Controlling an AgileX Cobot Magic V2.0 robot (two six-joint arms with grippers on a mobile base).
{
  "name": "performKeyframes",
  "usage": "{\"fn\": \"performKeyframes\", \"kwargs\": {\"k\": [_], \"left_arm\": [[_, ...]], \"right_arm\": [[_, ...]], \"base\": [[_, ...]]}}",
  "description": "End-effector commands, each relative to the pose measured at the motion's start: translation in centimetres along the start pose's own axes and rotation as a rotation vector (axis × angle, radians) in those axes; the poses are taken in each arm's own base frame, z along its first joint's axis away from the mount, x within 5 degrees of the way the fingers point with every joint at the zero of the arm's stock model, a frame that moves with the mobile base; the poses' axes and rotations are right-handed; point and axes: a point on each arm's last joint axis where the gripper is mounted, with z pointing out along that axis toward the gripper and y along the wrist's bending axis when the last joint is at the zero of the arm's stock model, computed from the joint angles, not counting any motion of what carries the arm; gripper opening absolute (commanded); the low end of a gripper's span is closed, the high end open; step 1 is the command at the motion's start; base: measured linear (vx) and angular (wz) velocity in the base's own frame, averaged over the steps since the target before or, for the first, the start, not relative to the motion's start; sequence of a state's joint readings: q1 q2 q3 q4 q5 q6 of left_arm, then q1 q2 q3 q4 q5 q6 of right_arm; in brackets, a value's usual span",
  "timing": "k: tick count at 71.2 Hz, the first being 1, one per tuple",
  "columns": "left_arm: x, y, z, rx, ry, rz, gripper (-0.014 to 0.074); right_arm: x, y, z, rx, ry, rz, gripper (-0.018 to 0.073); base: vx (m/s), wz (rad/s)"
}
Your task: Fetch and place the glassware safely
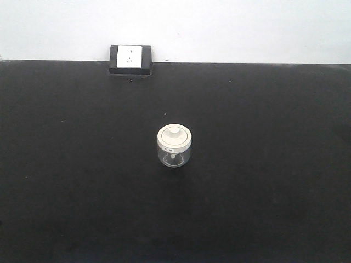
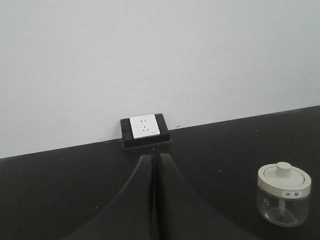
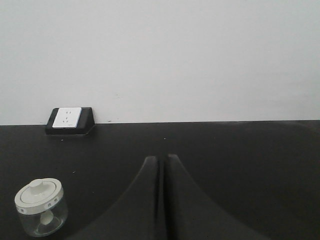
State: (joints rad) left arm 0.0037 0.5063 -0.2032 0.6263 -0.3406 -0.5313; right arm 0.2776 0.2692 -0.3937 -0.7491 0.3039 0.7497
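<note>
The left gripper (image 2: 155, 165) fills the near foreground of its wrist view, its two dark fingers (image 2: 135, 200) pressed together with only a hairline seam between them, gripping nothing. The right gripper (image 3: 161, 162) looks the same in its own view — fingers (image 3: 187, 205) closed against each other, empty. Both reach out low over the surface, tips aimed toward the back edge and the wall (image 2: 160, 60).

The black tabletop (image 1: 66, 192) spans the whole front view, its back edge meeting the white wall. At that back edge, left of centre, sits a black socket block (image 1: 130, 60) with a white faceplate, tilted up toward the front.

Near the middle of the tabletop, well apart from the socket block, stands the glass jar (image 1: 174, 146) — upright, squat and clear, capped by a cream-white lid (image 1: 174, 135) with a round knob at its centre and small marks around the rim. Something small and pale shows inside through the glass; what it is cannot be told. The jar stands to the right of the left gripper and to the left of the right gripper, touched by neither, with open tabletop on every side.
</note>
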Motion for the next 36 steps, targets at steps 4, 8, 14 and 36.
{"fn": "performKeyframes", "kwargs": {"k": [4,8,14,36], "left_arm": [[-1.35,-0.12,0.13,0.023,-0.077,-0.023,0.0001],[-1.35,-0.12,0.13,0.023,-0.077,-0.023,0.0001],[-1.35,-0.12,0.13,0.023,-0.077,-0.023,0.0001],[-1.35,-0.12,0.13,0.023,-0.077,-0.023,0.0001]], "right_arm": [[-0.99,0.05,-0.2,-0.006,-0.044,-0.021,-0.0003],[-0.98,0.04,-0.2,-0.006,-0.044,-0.021,-0.0003],[-0.98,0.04,-0.2,-0.006,-0.044,-0.021,-0.0003],[-0.98,0.04,-0.2,-0.006,-0.044,-0.021,-0.0003]], "base": [[0.0,0.0],[0.0,0.0],[0.0,0.0],[0.0,0.0]]}}
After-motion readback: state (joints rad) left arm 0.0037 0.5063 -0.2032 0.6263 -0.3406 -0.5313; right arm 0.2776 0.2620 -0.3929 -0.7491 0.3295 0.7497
